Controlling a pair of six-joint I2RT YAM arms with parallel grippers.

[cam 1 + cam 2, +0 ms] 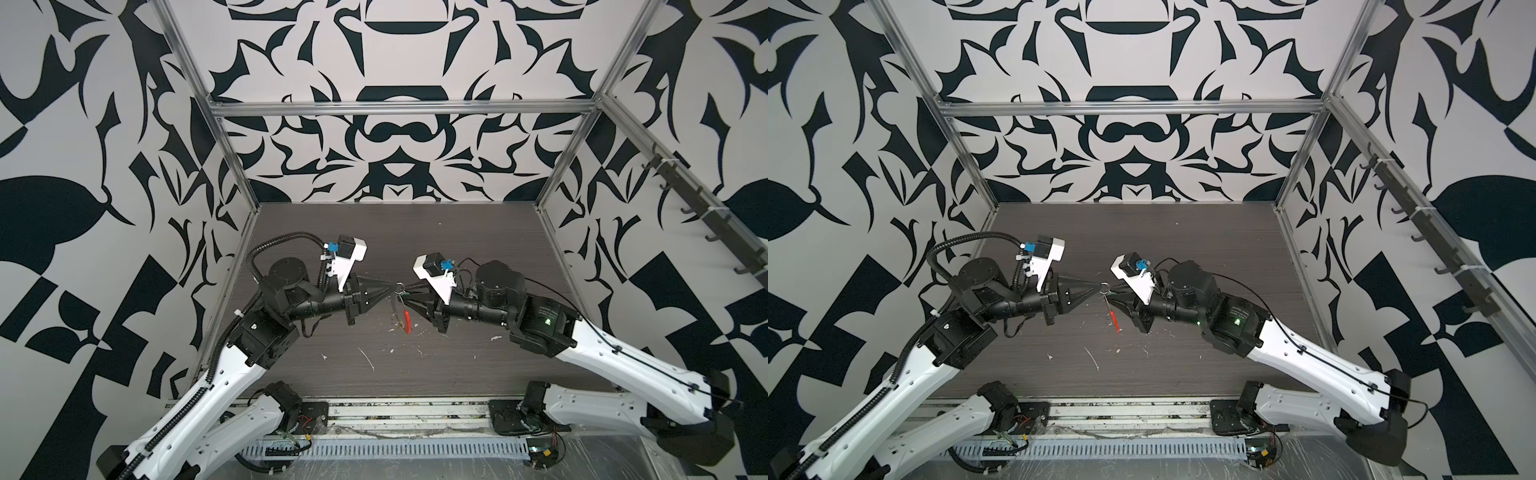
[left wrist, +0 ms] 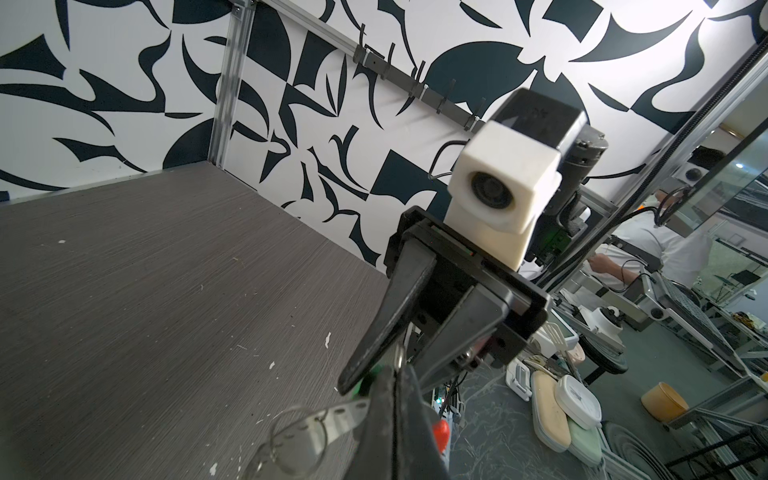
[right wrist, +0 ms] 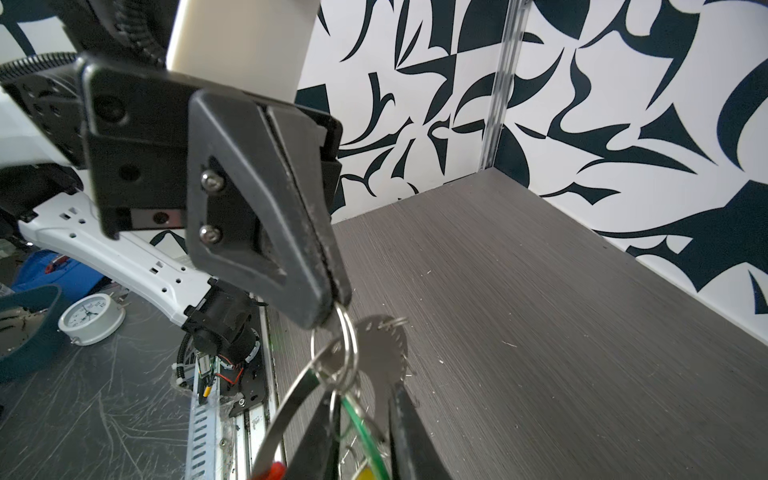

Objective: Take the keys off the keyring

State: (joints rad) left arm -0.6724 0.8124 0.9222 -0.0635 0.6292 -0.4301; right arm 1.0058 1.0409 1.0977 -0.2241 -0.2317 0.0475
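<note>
Two arms, left arm [image 1: 216, 386] and right arm [image 1: 631, 365], meet nose to nose over the middle of the dark table [image 1: 457, 241]. It is bare but for pale flecks [image 1: 368, 359].

Hold: the left gripper [image 3: 331, 309] has its pincer pressed together on the rim of the keyring [image 3: 348, 347]. The whole bunch hangs clear of the table from that one pinch.

Approach: the right gripper [image 3: 363, 395] has its pincer narrowly apart, astride the bunch just under the ring. No firm contact is visible.

The perforated strip [image 3: 276, 419] curves down from the ring, its red end [image 1: 408, 322] lowest. The green key [image 3: 362, 428] sits edge-on between the right fingers. The yellow key [image 3: 370, 473] lies just beyond it, mostly cut off.

Risks, as I judge them:
- Rings, strip and keys crowd together, so closing here may catch wire or strip along with the green key.
- The left hold is only a thin edge of wire. A straight tug could drag the ring out and drop everything.
- Each key's tiny loop must follow the ring's split, so pulling without turning would likely jam it.
</note>
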